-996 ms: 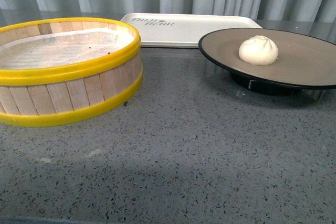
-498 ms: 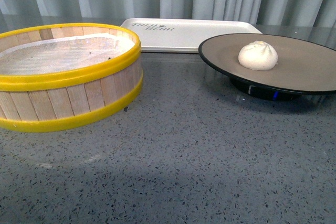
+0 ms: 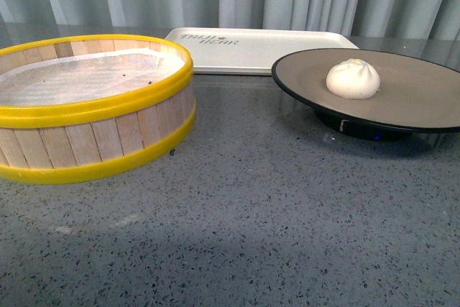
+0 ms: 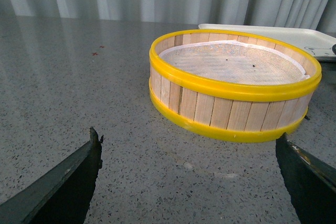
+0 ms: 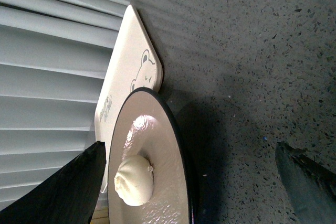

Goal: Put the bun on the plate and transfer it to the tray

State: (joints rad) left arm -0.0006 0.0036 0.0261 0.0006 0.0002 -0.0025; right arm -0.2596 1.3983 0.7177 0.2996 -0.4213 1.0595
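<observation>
The left gripper (image 4: 188, 136) is wide and empty, facing the basket (image 4: 231, 90). The right gripper (image 5: 190, 148), equally wide and empty, faces the plate (image 5: 163, 156), probably ready to take its rim. In the front view the bun (image 3: 353, 79) sits on the plate at centre right, so only the transfer remains. The tray (image 3: 266, 44) lies just behind, top centre, on the counter (image 3: 251, 213).
</observation>
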